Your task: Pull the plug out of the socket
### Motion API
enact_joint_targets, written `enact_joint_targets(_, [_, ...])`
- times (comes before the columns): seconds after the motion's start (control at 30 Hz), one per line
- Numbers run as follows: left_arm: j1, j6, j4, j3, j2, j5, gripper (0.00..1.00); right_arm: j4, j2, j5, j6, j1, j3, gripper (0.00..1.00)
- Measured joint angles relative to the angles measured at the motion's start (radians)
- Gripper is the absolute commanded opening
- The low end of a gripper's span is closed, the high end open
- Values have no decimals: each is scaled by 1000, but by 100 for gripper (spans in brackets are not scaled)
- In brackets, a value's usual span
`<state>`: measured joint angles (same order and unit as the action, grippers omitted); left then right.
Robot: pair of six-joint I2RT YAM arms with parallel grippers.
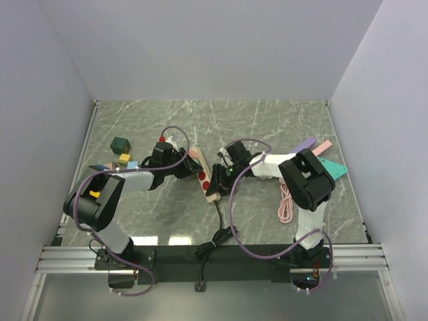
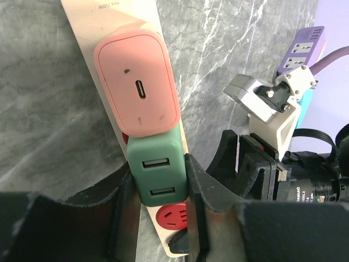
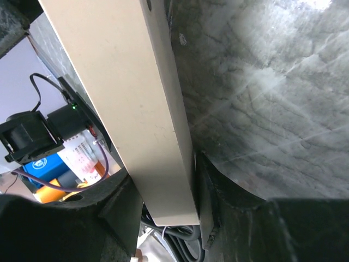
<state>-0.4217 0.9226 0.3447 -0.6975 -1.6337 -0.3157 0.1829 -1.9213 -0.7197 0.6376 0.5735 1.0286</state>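
A beige power strip [image 1: 208, 182] with red sockets lies mid-table, its black cord [image 1: 219, 231] running toward the near edge. In the left wrist view a pink charger [image 2: 137, 90] and a green two-port USB plug [image 2: 159, 172] sit side by side on the strip [image 2: 87, 22], with a free red socket [image 2: 173, 216] below them. My left gripper [image 2: 159, 188] is shut on the green plug, one finger on each side. My right gripper [image 3: 163, 202] is shut on the strip's cord end [image 3: 136, 109], clamping its sides. In the top view both grippers, left [image 1: 187, 164] and right [image 1: 223, 171], meet at the strip.
A purple power strip [image 1: 305, 144], a pink block [image 1: 324, 146] and a teal piece [image 1: 334, 168] lie at the right, with a coiled pink cable [image 1: 286, 201] nearer. A green block [image 1: 120, 144] and small yellow and blue blocks [image 1: 126, 160] lie at the left.
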Motion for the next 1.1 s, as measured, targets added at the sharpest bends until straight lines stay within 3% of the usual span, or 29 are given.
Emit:
enact_joint_targets(0.33, [-14,69,97,77,24,38,0,2,-2,-10,15,0,-1,0])
enact_joint_targets(0.5, [-100,87,74,62,36,195,0,-1,-2,-28,35,-16,-13,0])
enact_joint_targets(0.77, [-200,98,-98,-11,70,432,0,25,11,-24,52,-24,-13,0])
enact_joint_targets(0.97, [-194,93,-89,1,81,403,0,44,23,-24,64,-24,-13,0])
enact_joint_targets(1.1, [-161,92,-18,16,55,297,0,60,41,2,70,-24,-19,0])
